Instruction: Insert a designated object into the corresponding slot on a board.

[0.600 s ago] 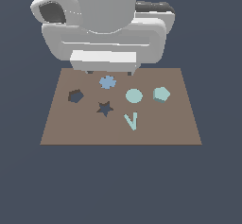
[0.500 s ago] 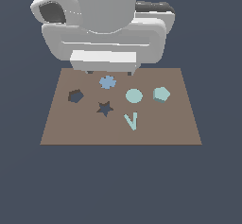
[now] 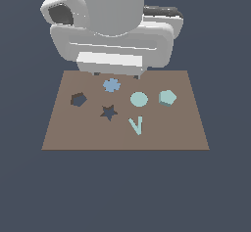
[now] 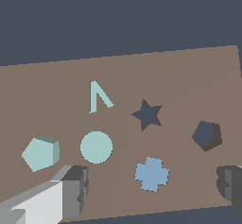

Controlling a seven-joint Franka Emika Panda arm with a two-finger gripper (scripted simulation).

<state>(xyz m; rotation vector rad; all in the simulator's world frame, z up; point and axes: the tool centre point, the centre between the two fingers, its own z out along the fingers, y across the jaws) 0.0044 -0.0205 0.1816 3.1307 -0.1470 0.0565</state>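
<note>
The designated object, a small pale teal block point(image 3: 167, 97), rests on the board point(image 3: 186, 133) toward the exterior view's right, just beside a flat teal disc point(image 3: 138, 99) and well apart from the dark cutout point(image 3: 78, 99) near the exterior view's left edge. The block is thick, with a lighter flat top and darker vertical side faces; in the wrist view its outline reads as five-sided rather than six, and the cutout point(image 4: 206, 135) matches that outline. Judged from its form, the block should be rigid, light and not fragile, though its smooth faces may slip under a weak pinch. The best hold appears to be across two opposing side faces, low enough to leave the base free for seating. Its corners will need aligning with the cutout, as a rotated fit would likely jam. The gripper point(image 4: 152, 187) hangs above the board's far portion with its jaws spread wide and nothing between them; the fingers point(image 4: 75, 190) show at either side of the wrist view. The block is untouched.
</note>
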